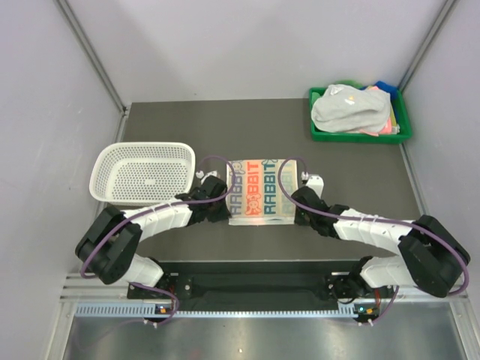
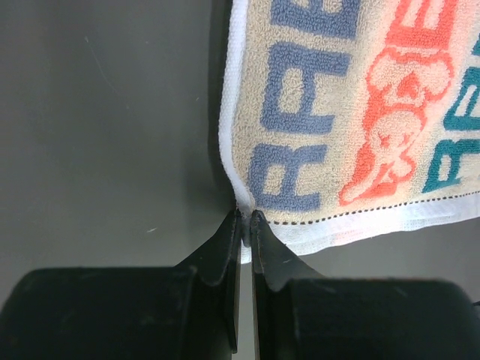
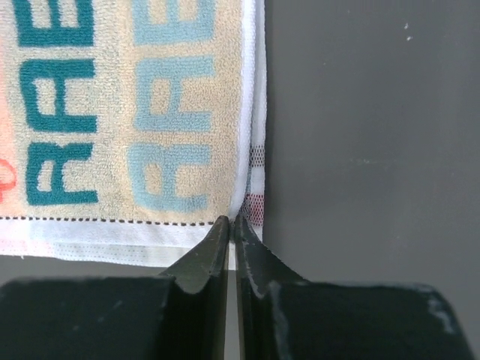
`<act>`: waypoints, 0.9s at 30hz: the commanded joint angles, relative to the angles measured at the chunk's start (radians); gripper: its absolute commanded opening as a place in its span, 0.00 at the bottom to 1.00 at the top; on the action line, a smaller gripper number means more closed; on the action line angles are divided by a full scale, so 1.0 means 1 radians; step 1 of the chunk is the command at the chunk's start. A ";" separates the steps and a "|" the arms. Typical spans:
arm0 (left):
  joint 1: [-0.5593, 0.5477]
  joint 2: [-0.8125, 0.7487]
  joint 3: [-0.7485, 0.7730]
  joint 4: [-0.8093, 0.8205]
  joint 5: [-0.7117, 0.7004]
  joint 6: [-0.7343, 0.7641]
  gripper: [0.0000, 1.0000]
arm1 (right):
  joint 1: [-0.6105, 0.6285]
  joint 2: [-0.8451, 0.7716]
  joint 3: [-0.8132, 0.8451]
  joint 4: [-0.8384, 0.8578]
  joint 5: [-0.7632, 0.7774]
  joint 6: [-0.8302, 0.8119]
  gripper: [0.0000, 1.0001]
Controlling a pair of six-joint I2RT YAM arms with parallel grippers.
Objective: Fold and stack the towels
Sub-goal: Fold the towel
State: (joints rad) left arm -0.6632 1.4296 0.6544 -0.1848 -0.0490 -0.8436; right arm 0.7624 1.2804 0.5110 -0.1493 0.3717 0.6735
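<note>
A white towel with coloured RABBIT letters (image 1: 257, 191) lies flat on the dark table between the two arms. My left gripper (image 1: 212, 196) is shut on its near left corner; the left wrist view shows the towel (image 2: 352, 112) with its corner pinched between the tips of that gripper (image 2: 246, 216). My right gripper (image 1: 303, 201) is shut on the near right corner, and in the right wrist view the towel's (image 3: 127, 112) white hem sits between that gripper's (image 3: 232, 222) tips. More towels (image 1: 351, 109), grey-white on top with pink, orange and blue beneath, are heaped in the back right.
The heap sits in a green plastic tray (image 1: 315, 112) at the back right corner. A white perforated basket (image 1: 142, 172) stands behind the left arm. Grey walls close in the table on both sides and at the back.
</note>
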 commanded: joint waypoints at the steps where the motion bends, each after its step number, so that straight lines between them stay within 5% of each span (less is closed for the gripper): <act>1: -0.006 -0.011 0.048 -0.007 -0.026 0.012 0.00 | 0.017 -0.027 0.061 -0.001 0.033 -0.003 0.01; 18: -0.007 -0.044 0.074 -0.056 -0.023 0.029 0.00 | 0.018 -0.105 0.075 -0.070 0.047 -0.018 0.00; 22: -0.007 -0.043 0.073 -0.054 -0.023 0.029 0.00 | 0.017 -0.089 0.070 -0.058 0.041 -0.015 0.12; 27: -0.007 -0.040 0.076 -0.054 -0.022 0.031 0.00 | 0.017 -0.067 0.077 -0.052 0.039 -0.018 0.10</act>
State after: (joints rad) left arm -0.6662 1.4158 0.6983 -0.2401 -0.0616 -0.8307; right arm 0.7639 1.2034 0.5465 -0.2245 0.3981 0.6621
